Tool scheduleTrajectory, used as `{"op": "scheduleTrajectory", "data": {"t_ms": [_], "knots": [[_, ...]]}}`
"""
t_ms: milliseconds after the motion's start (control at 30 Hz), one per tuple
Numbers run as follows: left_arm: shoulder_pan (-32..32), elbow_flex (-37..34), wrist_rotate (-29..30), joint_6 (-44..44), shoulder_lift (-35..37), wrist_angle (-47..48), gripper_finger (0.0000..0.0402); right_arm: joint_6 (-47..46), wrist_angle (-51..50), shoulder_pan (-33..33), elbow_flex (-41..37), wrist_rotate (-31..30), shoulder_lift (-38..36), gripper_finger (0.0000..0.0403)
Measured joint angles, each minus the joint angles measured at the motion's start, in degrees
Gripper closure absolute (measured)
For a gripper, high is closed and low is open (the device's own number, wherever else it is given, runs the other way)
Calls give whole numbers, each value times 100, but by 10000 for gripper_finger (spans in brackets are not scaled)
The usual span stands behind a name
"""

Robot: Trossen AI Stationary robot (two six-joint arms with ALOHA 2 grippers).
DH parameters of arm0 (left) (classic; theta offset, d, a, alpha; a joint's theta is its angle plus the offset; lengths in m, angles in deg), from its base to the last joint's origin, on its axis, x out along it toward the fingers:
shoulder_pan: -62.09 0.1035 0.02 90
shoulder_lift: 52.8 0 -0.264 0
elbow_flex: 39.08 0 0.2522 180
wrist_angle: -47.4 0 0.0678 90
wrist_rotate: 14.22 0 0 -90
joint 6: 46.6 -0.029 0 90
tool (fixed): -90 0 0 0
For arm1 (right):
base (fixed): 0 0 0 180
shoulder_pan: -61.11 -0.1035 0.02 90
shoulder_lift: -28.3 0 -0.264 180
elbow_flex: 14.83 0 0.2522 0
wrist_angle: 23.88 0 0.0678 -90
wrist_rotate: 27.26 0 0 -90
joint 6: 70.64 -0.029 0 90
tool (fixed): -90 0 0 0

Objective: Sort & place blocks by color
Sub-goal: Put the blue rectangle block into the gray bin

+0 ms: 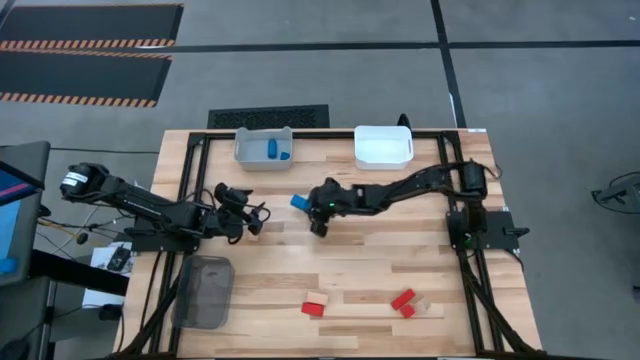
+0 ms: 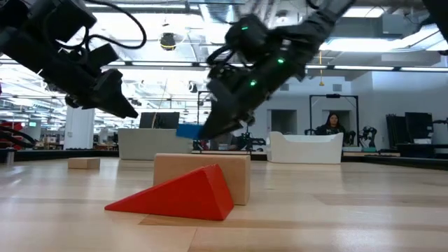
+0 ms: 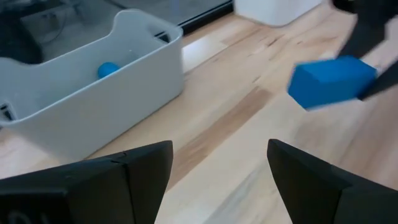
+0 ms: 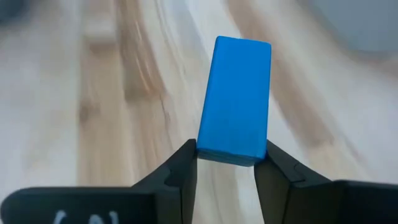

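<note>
The right gripper (image 4: 225, 163) pinches one end of the small, rigid, light-looking blue wooden cuboid block (image 4: 236, 99), smooth-faced and probably prone to pivot, so a mid-length hold looks safer; the left gripper (image 3: 214, 165) waits agape.

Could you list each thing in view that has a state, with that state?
Right pincer: shut on the blue block, above the table.
Blue block: held at one end, lifted clear of the wood.
Left pincer: open, holding nothing.
Grey bin: upright, blue pieces inside.
White bin: upright, nothing seen inside.
Dark mesh bin: nothing seen inside.
Red blocks: lying on the table.
</note>
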Motion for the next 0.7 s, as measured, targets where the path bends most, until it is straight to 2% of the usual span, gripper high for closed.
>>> {"op": "scheduleTrajectory", "data": {"t_ms": [233,300,500,600,700], "knots": [[-242,-2,-419,-1031,-272,-1299,148,286,1018,-157,-1352,-34,-890,268],[-261,1,-711,-1410,-564,-1920,148,504,1327,-278,-1472,-31,-1028,268],[-266,34,-1445,-2579,-1862,-4239,148,1035,1404,-615,-1574,-28,-1356,268],[-279,98,-1794,-3036,-2409,-5052,148,1290,1313,-730,-1582,-29,-1376,268],[-282,232,-2115,-3362,-2808,-5434,148,1417,1253,-786,-1596,63,-1370,268]]}}
